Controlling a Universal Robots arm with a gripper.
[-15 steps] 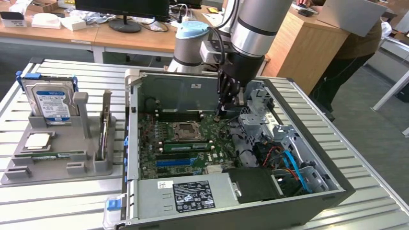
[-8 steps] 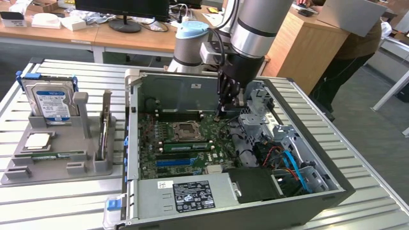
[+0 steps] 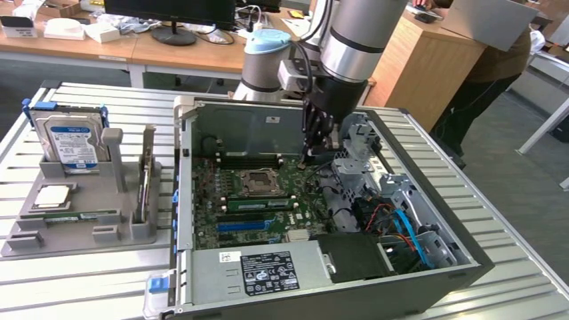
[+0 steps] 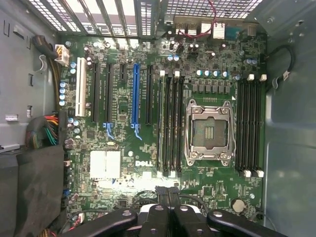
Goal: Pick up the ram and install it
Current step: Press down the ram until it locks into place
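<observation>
My dark two-fingered gripper (image 3: 310,159) hangs inside an open dark-grey desktop computer case (image 3: 471,261), low over the far end of its green motherboard (image 3: 266,221). In the wrist view my gripper (image 4: 168,192) is clenched, the black fingers (image 4: 160,198) pressed together with nothing between them. Below it lies the motherboard (image 4: 123,143), with an empty silver-framed processor socket (image 4: 208,129), black memory slots (image 4: 170,123) on either side of it, and a long blue expansion slot (image 4: 136,94). The ram (image 3: 76,215), a long, narrow green circuit-board stick, lies flat in the front trough of a grey moulded holder (image 3: 89,232). The holder stands outside the case on the exterior view's left, well apart from my gripper. It also carries a square silver processor chip (image 3: 53,195) and, upright at the back, a blue-labelled hard drive (image 3: 71,143). A second green strip (image 3: 258,203) stands in the slots beside the socket (image 3: 265,180); I cannot tell what it is. Case and holder rest on a pale slatted metal table (image 3: 89,283). A person in dark clothes (image 3: 498,67) stands behind, on the exterior view's right.
</observation>
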